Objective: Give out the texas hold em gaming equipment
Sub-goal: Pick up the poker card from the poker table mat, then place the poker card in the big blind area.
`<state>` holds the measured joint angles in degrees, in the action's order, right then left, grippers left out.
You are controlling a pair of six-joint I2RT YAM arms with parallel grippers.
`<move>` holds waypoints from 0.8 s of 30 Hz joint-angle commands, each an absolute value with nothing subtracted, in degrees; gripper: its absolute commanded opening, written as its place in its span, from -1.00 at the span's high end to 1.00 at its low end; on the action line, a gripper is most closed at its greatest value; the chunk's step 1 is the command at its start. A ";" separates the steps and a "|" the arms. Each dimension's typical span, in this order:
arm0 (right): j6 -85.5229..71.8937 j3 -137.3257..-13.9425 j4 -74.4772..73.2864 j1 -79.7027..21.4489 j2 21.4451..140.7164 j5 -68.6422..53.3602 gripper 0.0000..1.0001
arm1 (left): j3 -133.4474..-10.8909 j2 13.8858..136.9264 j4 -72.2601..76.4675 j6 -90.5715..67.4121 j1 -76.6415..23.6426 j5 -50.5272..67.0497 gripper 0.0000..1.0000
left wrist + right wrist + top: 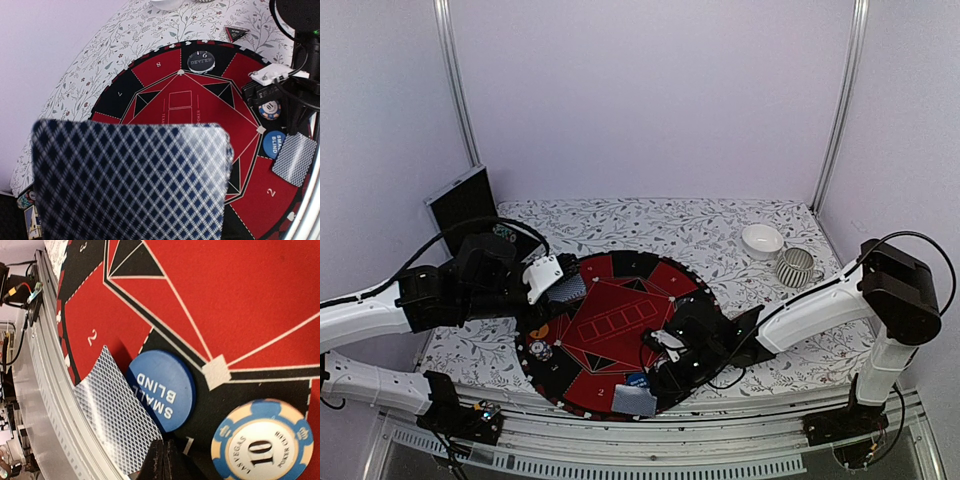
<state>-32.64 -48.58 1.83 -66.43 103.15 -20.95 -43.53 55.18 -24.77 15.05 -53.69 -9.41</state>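
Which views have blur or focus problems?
Left wrist: the card close to the lens is badly blurred, while the mat behind it is sharp. Right wrist: blue button and chip are crisp; only the shut right gripper at the bottom edge is dark and soft. Top external: even light, no glare.

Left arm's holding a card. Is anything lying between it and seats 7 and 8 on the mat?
Nothing visible does: seat 7 and seat 8 are bare felt. The dealer button sits further round, at seat 9. The card itself hides the near part of the mat.
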 commanded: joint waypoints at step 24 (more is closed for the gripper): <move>-34.67 -96.85 -17.76 -56.72 122.90 -30.64 0.95 | -56.05 58.57 -31.81 13.56 -51.12 -22.13 0.05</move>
